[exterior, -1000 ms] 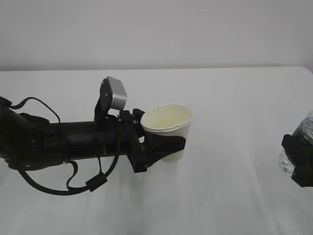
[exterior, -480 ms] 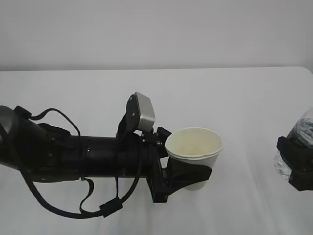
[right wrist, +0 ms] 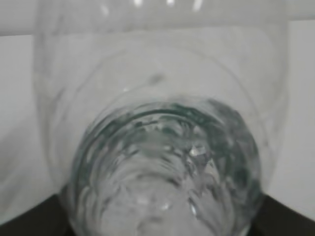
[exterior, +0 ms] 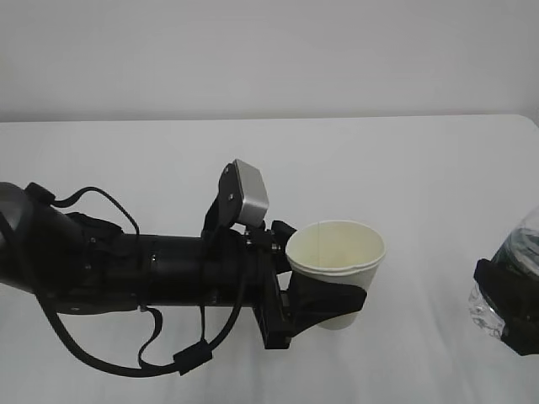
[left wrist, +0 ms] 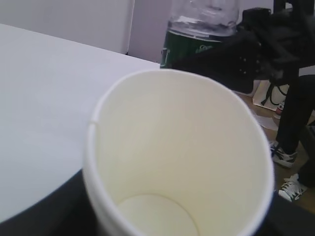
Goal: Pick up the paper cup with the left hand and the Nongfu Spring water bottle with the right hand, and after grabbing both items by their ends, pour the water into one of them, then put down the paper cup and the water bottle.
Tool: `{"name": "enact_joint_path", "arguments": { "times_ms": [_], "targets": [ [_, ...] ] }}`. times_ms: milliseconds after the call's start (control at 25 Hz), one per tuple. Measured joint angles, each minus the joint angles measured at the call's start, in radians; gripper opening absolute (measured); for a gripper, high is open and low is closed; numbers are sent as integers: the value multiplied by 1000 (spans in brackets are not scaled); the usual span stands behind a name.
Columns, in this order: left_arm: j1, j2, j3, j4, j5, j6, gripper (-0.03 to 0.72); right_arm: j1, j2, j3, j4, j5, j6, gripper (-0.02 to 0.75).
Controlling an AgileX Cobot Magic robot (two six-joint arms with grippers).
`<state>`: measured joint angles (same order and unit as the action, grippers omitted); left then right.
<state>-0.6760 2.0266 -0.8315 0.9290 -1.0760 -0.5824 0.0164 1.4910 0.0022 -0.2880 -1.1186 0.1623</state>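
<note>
Paper cup (exterior: 335, 269): upright, mouth open upward, raised off the white table (exterior: 404, 168), right of centre; inside looks empty in the left wrist view.
Left hand (exterior: 316, 301): arm stretched level from the left, cables looping beneath, silver-grey box (exterior: 249, 193) on top; black fingers (exterior: 330, 299) wrapped round the cup's lower wall, holding it.
Nongfu Spring water bottle (exterior: 509, 269): at the far right edge, partly cut off, green label (left wrist: 189, 48) visible from the left wrist.
Right hand (exterior: 507, 307): low at the right edge, clamped round the bottle's lower part.
</note>
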Motion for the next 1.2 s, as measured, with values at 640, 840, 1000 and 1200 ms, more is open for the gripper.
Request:
{"name": "enact_joint_path", "arguments": {
  "times_ms": [640,840,1000,1200],
  "targets": [
    [0,0,0,0,0,-2,484,0,-60,-3,22,4,8,427],
    [0,0,0,0,0,-2,484,0,-60,-56,22,8,8,427],
    [0,0,0,0,0,-2,484,0,-60,-114,25,65,8,427],
    [0,0,0,0,0,-2,484,0,-60,-183,25,138,8,427]
  ]
}}
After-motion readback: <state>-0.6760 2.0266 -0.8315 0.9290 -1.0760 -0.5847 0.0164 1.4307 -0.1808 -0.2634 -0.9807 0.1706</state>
